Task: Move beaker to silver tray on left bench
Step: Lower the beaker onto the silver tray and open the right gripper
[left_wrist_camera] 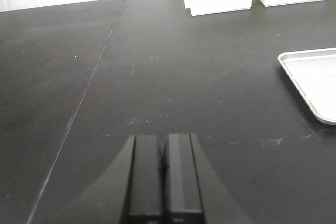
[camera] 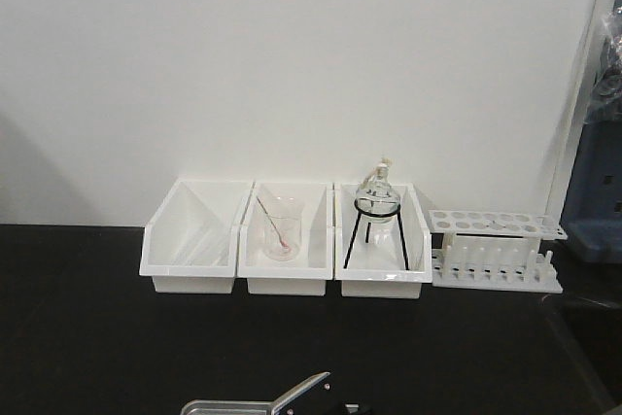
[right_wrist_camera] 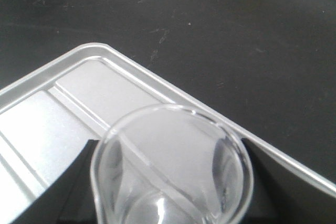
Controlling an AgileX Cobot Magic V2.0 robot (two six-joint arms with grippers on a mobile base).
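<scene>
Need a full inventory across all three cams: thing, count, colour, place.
bench: 1, matte black, against a white wall
bins: 3, white, in a row at the back of the bench
rod beaker: 1, clear glass, in the middle bin
flask: 1, clear, on a black tripod in the right bin
rack: 1, white, right of the bins
tray: 1, silver, on the bench near the front edge
beaker: 1, clear, above the tray in the right gripper
left gripper: black, shut, over bare bench
right gripper: black, shut on the beaker
</scene>
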